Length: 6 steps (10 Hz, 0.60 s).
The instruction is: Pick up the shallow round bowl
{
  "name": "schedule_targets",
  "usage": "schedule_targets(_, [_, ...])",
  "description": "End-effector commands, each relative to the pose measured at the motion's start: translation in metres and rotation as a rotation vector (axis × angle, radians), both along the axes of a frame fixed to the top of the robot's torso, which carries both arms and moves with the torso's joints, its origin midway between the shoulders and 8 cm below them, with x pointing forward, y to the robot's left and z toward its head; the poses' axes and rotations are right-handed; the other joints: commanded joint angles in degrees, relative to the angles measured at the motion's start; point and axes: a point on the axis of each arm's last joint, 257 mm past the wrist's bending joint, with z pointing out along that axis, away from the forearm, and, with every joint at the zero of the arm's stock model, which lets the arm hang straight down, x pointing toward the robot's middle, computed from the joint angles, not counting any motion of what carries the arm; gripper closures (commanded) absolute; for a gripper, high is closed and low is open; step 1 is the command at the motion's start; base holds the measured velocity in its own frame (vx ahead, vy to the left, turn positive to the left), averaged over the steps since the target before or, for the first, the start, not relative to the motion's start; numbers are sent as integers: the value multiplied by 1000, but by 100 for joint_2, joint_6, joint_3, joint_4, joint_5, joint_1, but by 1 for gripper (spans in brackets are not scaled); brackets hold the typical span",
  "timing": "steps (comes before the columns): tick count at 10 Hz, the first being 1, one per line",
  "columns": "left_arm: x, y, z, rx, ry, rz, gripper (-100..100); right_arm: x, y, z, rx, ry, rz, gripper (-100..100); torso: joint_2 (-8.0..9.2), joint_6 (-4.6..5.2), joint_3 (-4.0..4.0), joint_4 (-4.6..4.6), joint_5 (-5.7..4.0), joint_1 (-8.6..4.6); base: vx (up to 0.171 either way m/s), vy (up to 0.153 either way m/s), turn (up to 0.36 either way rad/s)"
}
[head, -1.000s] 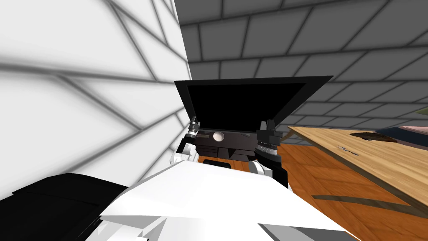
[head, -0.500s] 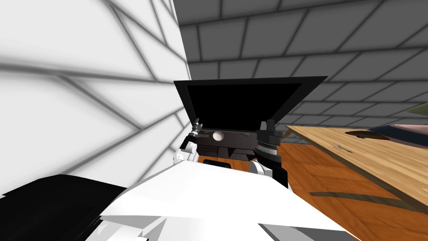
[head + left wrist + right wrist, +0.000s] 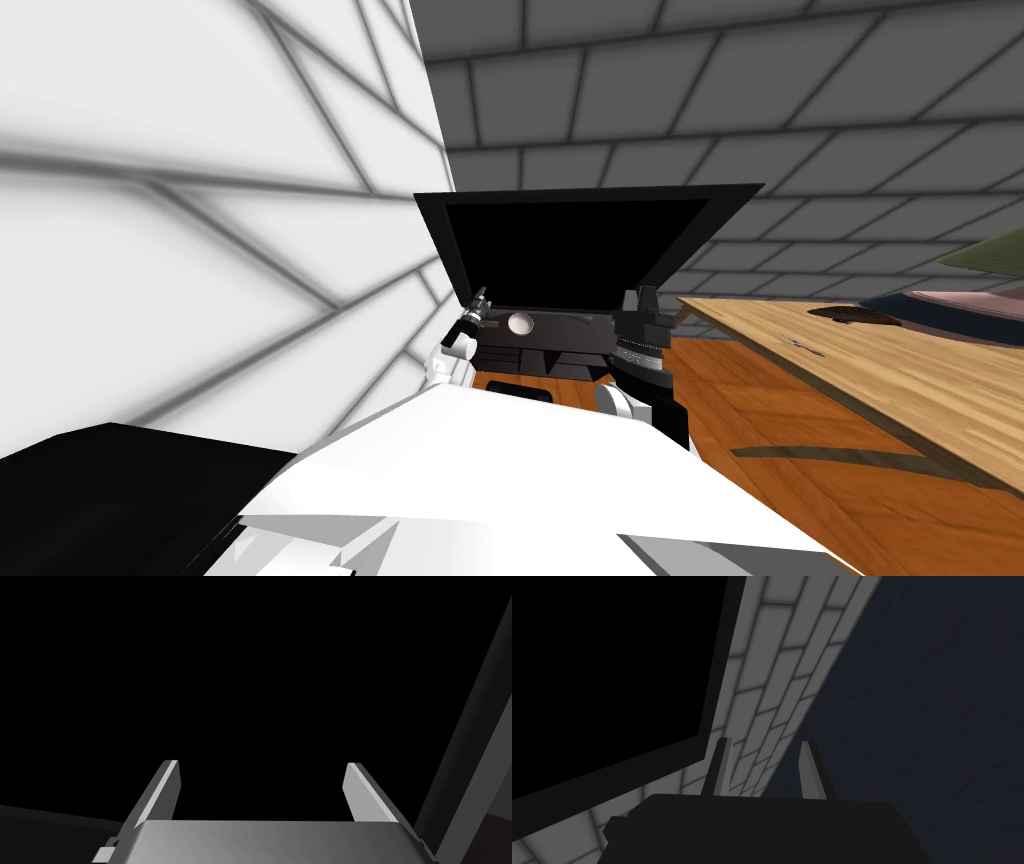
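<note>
A small, pale, shallow round bowl [image 3: 521,323] sits on top of a low dark stand [image 3: 545,350], just below a large black screen [image 3: 580,245]. In the head view my left gripper [image 3: 479,302] hangs close beside the bowl, on its left, apart from it. The left wrist view shows this gripper [image 3: 262,763] open, fingers wide, facing a flat black surface. My right gripper [image 3: 641,300] is raised at the stand's right end. The right wrist view shows its fingers [image 3: 765,741] apart with nothing between them, pointing past the screen's edge at a grey tiled wall.
A long wooden table [image 3: 900,380] runs along the right, with a dark flat thing [image 3: 850,315] on its far part. Orange wood floor [image 3: 770,430] lies between it and the stand. A white wall [image 3: 200,230] closes the left; black furniture [image 3: 120,490] sits low on the left.
My left gripper has moved a little to the right, closer to the bowl. The head camera has shifted slightly. The right gripper has stayed put.
</note>
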Motion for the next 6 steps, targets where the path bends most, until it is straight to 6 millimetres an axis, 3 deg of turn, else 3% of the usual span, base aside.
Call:
schedule_targets(1, [9, -8, -24, 8, 70, -22, -100, 0, 0, 0, 0, 0, 0, 0, 0, 0, 0, 0, 0, 0, -18, 2, -45])
schedule_targets(6, [22, -25, -68, 28, 212, -63, -100, 0, 0, 0, 0, 0, 0, 0, 0, 1, 0, 0, 0, 0, -17, 4, -42])
